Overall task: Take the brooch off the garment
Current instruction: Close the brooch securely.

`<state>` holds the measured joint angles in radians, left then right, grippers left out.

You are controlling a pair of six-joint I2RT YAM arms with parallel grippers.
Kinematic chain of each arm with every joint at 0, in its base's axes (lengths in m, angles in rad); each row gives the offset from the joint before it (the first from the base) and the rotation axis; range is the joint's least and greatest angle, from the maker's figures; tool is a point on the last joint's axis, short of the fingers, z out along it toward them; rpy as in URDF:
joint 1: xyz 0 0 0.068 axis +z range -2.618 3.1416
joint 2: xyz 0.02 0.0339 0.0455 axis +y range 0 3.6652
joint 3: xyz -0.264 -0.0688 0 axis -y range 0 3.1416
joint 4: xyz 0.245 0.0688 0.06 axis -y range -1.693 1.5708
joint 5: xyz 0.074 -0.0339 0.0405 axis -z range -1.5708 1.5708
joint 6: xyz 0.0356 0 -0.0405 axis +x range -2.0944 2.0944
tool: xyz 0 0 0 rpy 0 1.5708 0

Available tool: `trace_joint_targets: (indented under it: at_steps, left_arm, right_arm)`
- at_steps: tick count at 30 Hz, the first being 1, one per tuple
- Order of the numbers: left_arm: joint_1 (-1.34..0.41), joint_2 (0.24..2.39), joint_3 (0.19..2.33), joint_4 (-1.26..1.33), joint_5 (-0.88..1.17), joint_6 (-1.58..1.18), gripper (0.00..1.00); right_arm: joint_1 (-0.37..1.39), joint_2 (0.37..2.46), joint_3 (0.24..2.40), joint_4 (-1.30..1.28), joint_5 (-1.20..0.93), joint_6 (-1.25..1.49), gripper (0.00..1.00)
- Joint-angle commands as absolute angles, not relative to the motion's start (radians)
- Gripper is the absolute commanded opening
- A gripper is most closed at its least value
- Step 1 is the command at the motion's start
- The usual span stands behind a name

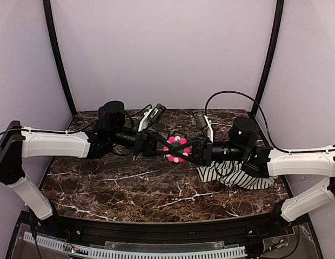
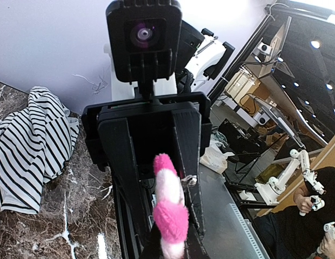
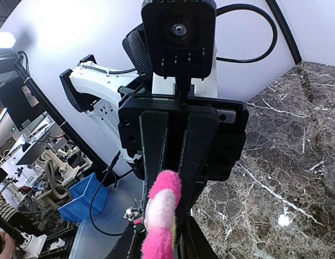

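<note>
We start with the table (image 1: 129, 183), dark marbled stone, with both arms reaching in from the sides to meet above its middle. The garment (image 1: 232, 177) lies crumpled on the table under the right arm. The left wrist view shows it well off to one side, with nothing holding it.

The left gripper (image 1: 168, 145) and right gripper (image 1: 185, 152) point at each other, tips almost touching. From the right wrist we see the left gripper's fingers nearly together, with only a thin slit between them. The edge of the brooch (image 3: 162, 213) sits in that slit, so we judge them clamped on it. From the left wrist, the right gripper's fingers stand a little wider on either side of the brooch. We cannot tell whether they press it or merely flank it.

The brooch (image 1: 176, 149) is up in the air between the two grippers, well apart from the garment, and no cloth hangs on it. We judge the removal itself to be done, and the step in hand to be a pass between grippers or a settling of the grip.

To do that well, we want one gripper holding firmly before the other lets go. The one that releases should open slowly and back straight out along its own line, so it does not drag the soft petals with it. We should grip near the hard centre, since the fluffy petals will squash and slip. When we set the brooch down, we should choose bare table away from the garment, so the pin cannot catch in the cloth.
</note>
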<state>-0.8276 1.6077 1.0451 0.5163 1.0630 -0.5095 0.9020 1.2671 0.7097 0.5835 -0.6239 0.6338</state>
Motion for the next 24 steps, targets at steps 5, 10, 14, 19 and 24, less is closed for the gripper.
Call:
trace_joint_targets:
  at_steps: [5,10,14,19,24]
  left_arm:
    - [-0.802,1.585,1.02,0.478,1.039,-0.499,0.01]
    - [-0.796,1.587,1.023,0.459,1.024,-0.496,0.01]
    - [-0.794,1.591,1.026,0.442,1.013,-0.49,0.01]
    - [-0.792,1.591,1.025,0.442,1.011,-0.491,0.01]
    - [-0.791,1.593,1.028,0.439,1.017,-0.489,0.01]
  right_arm:
    - [0.89,1.209,0.684,0.678,-0.591,0.638,0.23]
    - [0.888,1.202,0.681,0.676,-0.587,0.634,0.23]
    - [0.888,1.202,0.683,0.681,-0.592,0.634,0.24]
    - [0.888,1.209,0.686,0.681,-0.594,0.634,0.25]
    - [0.888,1.236,0.704,0.675,-0.623,0.633,0.25]
